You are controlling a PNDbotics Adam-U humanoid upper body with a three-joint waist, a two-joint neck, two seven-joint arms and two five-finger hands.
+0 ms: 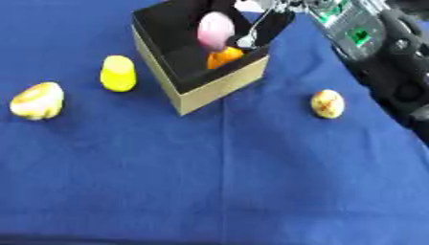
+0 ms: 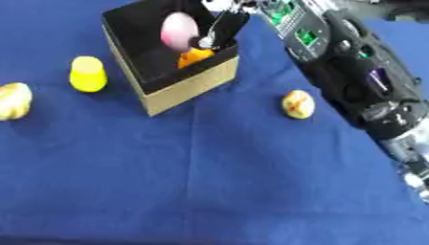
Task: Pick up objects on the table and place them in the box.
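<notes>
Box (image 1: 220, 91) mouth is crowded: right hand (image 2: 224, 24) and pink egg-shaped thing (image 1: 215, 30) over it. Near half of the blue table (image 1: 234, 191) is wide open.

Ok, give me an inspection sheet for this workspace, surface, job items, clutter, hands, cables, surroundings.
Surface: blue cloth, a crease running toward the camera.
Box: black-lined cardboard box, an orange item inside.
Job's things: pink egg-shaped item held over the box; yellow item left of the box; yellowish item at far left; yellowish, red-marked item right of the box.
Clutter: nothing seen.
Hands: right hand over the box, fingers on the pink item; left hand not in view.
Cables: nothing seen.
Surroundings: nothing seen.
</notes>
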